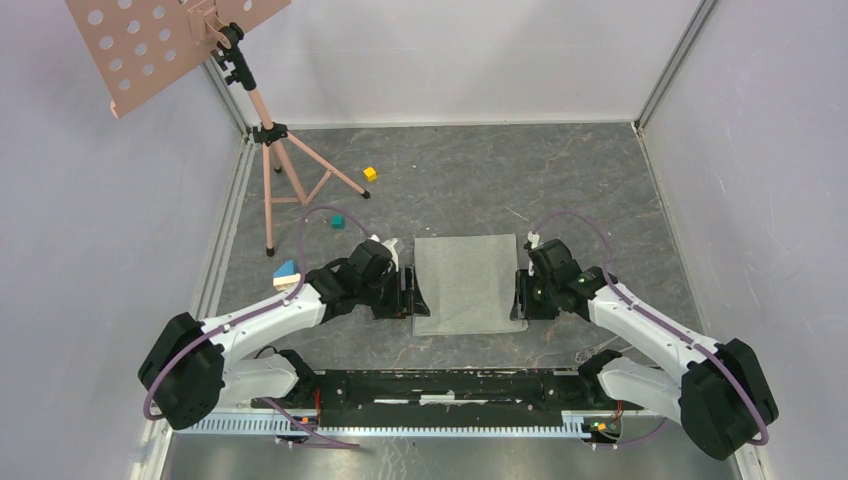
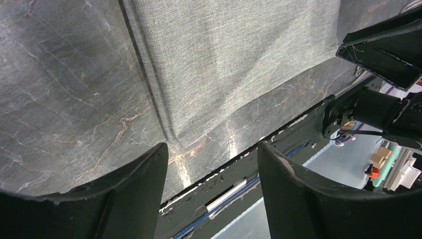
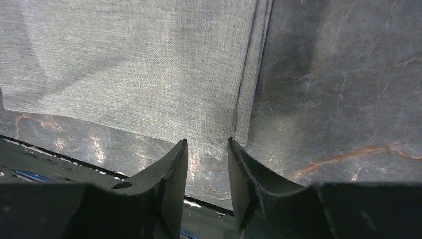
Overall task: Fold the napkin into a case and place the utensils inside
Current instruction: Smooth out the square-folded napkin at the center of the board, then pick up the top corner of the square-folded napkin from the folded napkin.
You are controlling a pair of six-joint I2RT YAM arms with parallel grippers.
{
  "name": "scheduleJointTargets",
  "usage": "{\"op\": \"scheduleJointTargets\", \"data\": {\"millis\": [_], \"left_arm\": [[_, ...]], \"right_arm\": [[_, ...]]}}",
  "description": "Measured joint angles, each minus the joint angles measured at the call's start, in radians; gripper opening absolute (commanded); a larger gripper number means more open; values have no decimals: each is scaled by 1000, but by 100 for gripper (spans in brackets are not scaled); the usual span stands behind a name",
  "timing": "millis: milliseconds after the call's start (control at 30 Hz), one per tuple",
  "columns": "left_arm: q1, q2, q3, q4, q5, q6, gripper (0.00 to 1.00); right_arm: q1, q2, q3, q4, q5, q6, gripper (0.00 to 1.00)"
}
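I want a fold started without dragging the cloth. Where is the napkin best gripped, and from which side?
Probably its two near corners: the napkin lies flat, and its doubled side edges give thickness to pinch. The left gripper comes from the left, the right gripper from the right, low.

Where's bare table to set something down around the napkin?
Bare: table between napkin and back wall; also right of the right gripper to the side wall. Crowded: far left, around stand legs, yellow cube, teal cube; the left gripper hugs the napkin's left edge.
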Motion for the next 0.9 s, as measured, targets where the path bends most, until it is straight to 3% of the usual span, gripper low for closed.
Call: {"op": "scheduleJointTargets", "data": {"millis": [100,633,900], "left_arm": [[2,-3,-8,1,1,0,73],[5,-63,-18,-8,1,-2,73],[6,-68,-18,-23,-1,-3,74]], "right_arm": [[8,0,-18,-2,1,23,35],[27,9,-58,18,8,48,35],[33,7,-61,33,5,57,19]]}}
